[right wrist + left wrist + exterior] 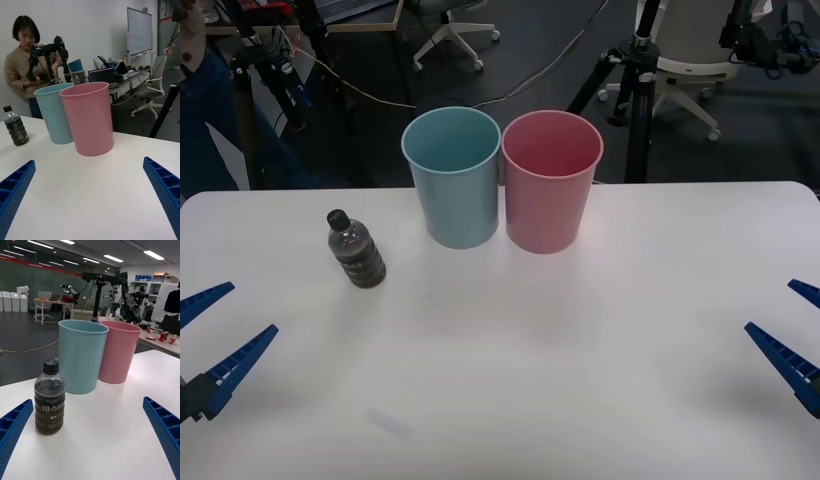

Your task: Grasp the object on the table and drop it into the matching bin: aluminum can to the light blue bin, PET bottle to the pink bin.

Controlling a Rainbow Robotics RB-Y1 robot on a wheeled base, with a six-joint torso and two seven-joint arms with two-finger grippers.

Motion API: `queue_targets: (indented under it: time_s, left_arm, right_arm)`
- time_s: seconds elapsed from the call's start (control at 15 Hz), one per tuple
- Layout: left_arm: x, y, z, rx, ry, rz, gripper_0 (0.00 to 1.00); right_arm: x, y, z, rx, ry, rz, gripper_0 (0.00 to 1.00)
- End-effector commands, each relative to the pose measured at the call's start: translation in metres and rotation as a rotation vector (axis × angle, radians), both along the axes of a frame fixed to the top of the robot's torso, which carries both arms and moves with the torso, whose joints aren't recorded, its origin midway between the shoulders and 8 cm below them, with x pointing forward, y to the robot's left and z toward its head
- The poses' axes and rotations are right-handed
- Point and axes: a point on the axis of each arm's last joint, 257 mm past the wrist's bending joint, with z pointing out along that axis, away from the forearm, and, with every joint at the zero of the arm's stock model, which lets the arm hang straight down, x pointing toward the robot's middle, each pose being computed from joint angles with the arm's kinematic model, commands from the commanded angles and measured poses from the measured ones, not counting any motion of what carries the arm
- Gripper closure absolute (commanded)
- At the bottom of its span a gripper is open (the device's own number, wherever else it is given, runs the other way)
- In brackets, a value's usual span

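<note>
A small clear PET bottle (356,250) with a black cap and dark liquid stands upright on the left part of the white table (560,350). It also shows in the left wrist view, PET bottle (49,403), and the right wrist view, PET bottle (15,126). The light blue bin (452,176) and the pink bin (551,179) stand side by side at the table's far middle. My left gripper (210,335) is open at the near left, short of the bottle. At the near right my right gripper (792,330) is open too, holding nothing.
Beyond the table's far edge stand tripods (635,90) and office chairs (690,60) on a dark floor. A wide stretch of bare tabletop lies between the two grippers and in front of the bins.
</note>
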Motion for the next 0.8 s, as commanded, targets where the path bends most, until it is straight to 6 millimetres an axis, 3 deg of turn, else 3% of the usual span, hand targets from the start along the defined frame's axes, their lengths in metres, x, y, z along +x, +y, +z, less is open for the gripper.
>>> queue_targets:
  time_s: [0.07,0.47,0.67,0.8]
  left_arm:
    - [-0.004,-0.008,-0.019,-0.025,0.041,0.001,0.0]
    - [-0.007,0.006,-0.034,-0.015,0.076,0.067,0.0]
    - [0.005,0.029,-0.045,0.063,0.048,0.172,0.0]
    - [0.018,0.029,-0.052,0.062,0.047,0.179,0.0]
  right_arm:
    - [0.0,0.0,0.0,0.0,0.0,0.0,0.0]
    - [0.0,0.0,0.0,0.0,0.0,0.0,0.0]
    - [0.0,0.0,0.0,0.0,0.0,0.0,0.0]
    - [0.0,0.0,0.0,0.0,0.0,0.0,0.0]
